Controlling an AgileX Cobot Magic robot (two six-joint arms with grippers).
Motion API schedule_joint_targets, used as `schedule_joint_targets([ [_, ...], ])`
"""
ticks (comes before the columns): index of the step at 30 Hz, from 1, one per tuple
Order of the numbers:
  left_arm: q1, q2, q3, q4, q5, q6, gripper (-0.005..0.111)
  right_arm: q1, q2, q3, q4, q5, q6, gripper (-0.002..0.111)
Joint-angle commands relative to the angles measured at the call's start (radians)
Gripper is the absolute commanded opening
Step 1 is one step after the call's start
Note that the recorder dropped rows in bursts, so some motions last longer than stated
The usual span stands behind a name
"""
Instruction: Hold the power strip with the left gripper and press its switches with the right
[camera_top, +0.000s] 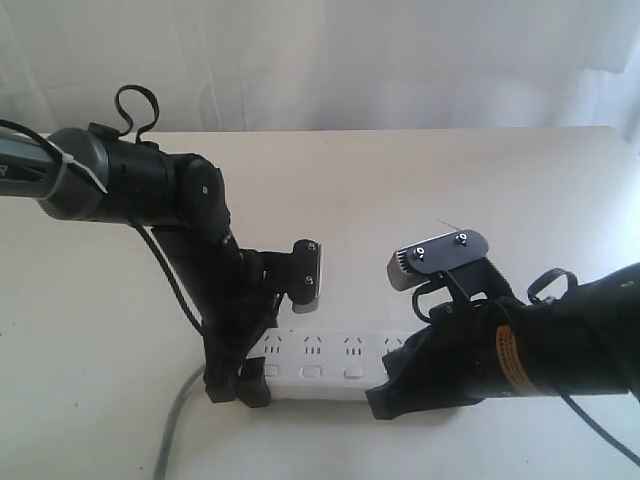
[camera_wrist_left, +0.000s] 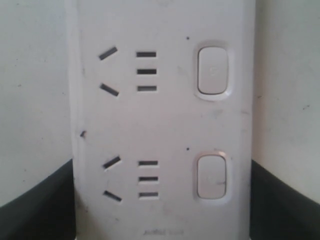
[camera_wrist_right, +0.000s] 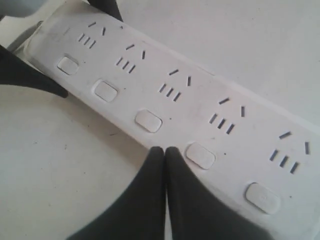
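The long white power strip (camera_top: 320, 362) lies flat on the table, its grey cord (camera_top: 176, 418) trailing off the left end. My left gripper (camera_top: 238, 384) is shut on that end, one black finger (camera_wrist_left: 37, 202) on each long side of the power strip (camera_wrist_left: 165, 115). My right gripper (camera_wrist_right: 164, 150) is shut and empty, its tips together at the strip's button-side edge. They sit between the third button (camera_wrist_right: 148, 121) and the fourth button (camera_wrist_right: 200, 155), pressing neither. In the exterior view the right gripper (camera_top: 384, 392) covers the strip's right end.
The white table (camera_top: 400, 190) stretches back to a white curtain (camera_top: 330, 60). The left arm's grey-padded part (camera_top: 307, 270) and the right arm's two-screw plate (camera_top: 437, 256) stand above the strip. The left gripper's fingers (camera_wrist_right: 30, 75) flank the strip's far end in the right wrist view.
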Motion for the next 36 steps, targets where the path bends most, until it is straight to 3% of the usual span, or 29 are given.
schedule_joint_targets([
  [1,0.000,0.004,0.009,0.022,0.082,-0.005,0.000,0.000,0.002,0.006,0.014,0.015,-0.020,0.000],
  [14,0.000,0.004,0.009,0.022,0.078,-0.005,0.000,0.000,0.021,0.004,0.561,-0.151,-0.585,0.000],
  [23,0.000,0.004,0.009,0.022,0.058,-0.001,0.000,0.000,0.186,0.004,0.616,-0.182,-0.659,0.000],
  [36,0.000,0.004,0.009,0.022,0.048,-0.001,0.000,0.000,0.200,0.004,0.790,-0.218,-0.814,0.000],
])
